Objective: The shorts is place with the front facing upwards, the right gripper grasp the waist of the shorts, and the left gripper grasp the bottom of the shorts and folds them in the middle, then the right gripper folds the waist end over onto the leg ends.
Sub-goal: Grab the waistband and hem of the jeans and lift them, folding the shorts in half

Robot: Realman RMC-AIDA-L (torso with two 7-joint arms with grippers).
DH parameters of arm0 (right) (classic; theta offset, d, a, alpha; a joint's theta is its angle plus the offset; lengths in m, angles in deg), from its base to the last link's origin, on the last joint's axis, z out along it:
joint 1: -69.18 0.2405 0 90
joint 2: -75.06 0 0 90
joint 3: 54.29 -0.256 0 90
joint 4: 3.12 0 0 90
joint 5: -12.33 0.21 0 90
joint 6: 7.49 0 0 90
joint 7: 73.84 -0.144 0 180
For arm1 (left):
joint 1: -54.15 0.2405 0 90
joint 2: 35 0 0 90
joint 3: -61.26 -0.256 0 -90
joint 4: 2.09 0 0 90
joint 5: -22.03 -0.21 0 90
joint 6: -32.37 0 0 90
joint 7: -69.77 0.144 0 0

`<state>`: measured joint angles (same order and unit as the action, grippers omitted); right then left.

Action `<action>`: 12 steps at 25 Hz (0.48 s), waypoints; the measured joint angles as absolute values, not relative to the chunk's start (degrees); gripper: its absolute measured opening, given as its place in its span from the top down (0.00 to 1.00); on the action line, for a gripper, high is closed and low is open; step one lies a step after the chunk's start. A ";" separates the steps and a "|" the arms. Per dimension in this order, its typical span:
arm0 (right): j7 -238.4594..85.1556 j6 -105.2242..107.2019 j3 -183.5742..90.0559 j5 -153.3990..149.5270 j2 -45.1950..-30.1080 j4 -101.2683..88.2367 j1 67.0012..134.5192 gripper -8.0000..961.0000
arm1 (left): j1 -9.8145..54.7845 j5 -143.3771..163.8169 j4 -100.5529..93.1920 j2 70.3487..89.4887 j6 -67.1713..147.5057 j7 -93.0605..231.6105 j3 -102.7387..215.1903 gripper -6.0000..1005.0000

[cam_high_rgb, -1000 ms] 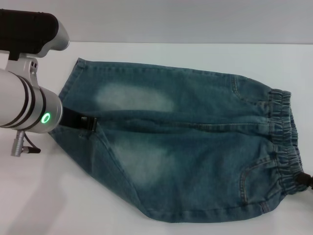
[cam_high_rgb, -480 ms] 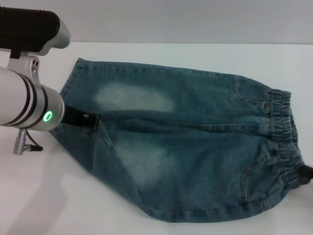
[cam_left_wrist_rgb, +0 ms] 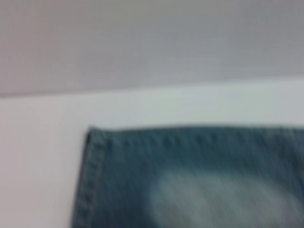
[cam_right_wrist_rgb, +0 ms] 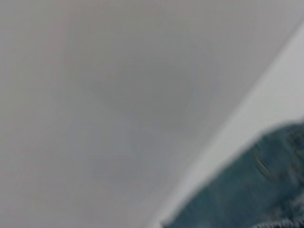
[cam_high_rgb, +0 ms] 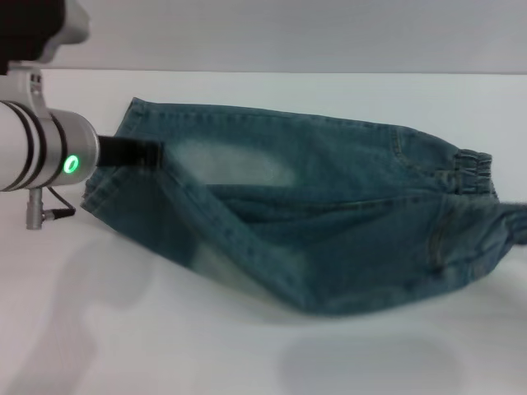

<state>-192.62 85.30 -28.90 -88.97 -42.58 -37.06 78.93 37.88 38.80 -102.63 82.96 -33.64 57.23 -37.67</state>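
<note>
Holding the near leg hem of the shorts [cam_high_rgb: 329, 222] in my left end effector [cam_high_rgb: 152, 154], I am keeping that hem raised off the white worktop [cam_high_rgb: 247, 354] and carried over the far leg, so the denim is lying half folded along its middle. The near leg's outer side seam is running as a diagonal stitched edge from my left end effector down toward the near fold. The bottom of the shorts [cam_high_rgb: 111, 177] is sitting at my left side, with the far leg hem flat on the worktop. The waist of the shorts [cam_high_rgb: 473, 169] is at my right side, its crinkled elastic band partly raised and curling over. My right end effector is not showing in the head view; its wrist camera is catching only a corner of denim [cam_right_wrist_rgb: 247, 190] and the pale surface, so I cannot tell how its fingers stand. My left wrist camera is looking onto a stitched hem corner [cam_left_wrist_rgb: 92, 156] lying flat on the worktop.
</note>
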 joint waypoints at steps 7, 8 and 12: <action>-191.04 85.28 -28.89 -78.31 -42.90 -33.54 79.89 0.99 | 41.64 38.94 -99.58 83.04 -19.88 57.18 -36.54 0.94; -190.66 85.24 -28.89 -76.88 -43.00 -32.88 80.23 0.99 | 41.79 39.13 -98.74 83.04 -18.05 57.06 -36.44 0.94; -189.70 85.26 -28.93 -72.93 -43.06 -30.38 81.37 0.99 | 41.66 39.57 -95.36 83.14 -12.50 56.66 -36.39 0.93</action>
<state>-189.70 85.26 -28.93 -72.93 -43.06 -30.38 81.37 41.66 39.57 -95.36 83.14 -12.50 56.66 -36.39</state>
